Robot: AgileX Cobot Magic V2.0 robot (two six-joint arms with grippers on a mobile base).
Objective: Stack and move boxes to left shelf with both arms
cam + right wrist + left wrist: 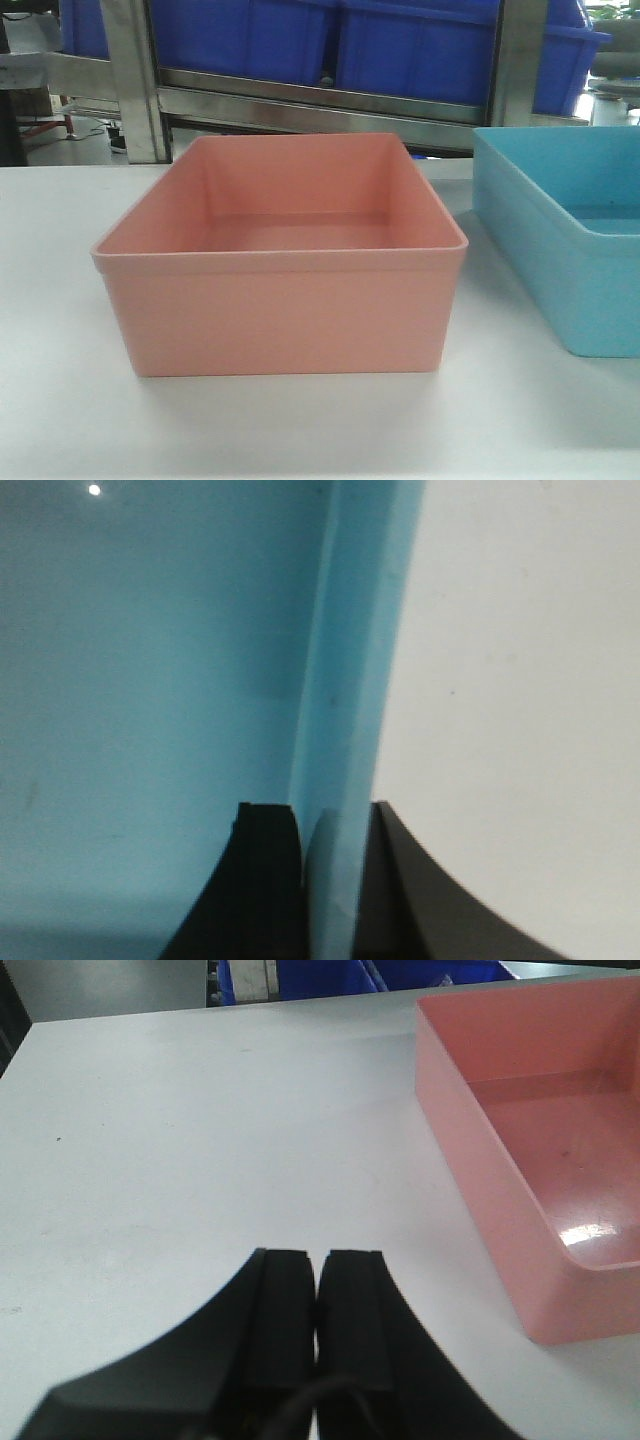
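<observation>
Two open-topped plastic boxes sit side by side on the white desk (60, 420): the pink box (280, 300) in the middle and the blue box (560, 270) to its right, near it but apart, not yet stacked. Both look empty, thin-walled and light, stiff enough to be lifted by one wall, though a single-sided grip would probably let a box tilt. Their smooth, glossy plastic may slip, so the rimmed top edge seems the best place to take hold, with one finger inside and one outside.

That is how the right hand (335, 810) stands now: it pinches a side wall of the blue box, with the wall between its two black fingers. The left hand (318, 1255) is pressed together and holds nothing; it hangs over bare desk to the left of the pink box, well clear of its wall.

The desk is flat, matte and mostly bare, so a box should slide easily. Behind it stands a steel-framed rack (130, 90) loaded with dark blue bins (260, 35); no rollers show from here
</observation>
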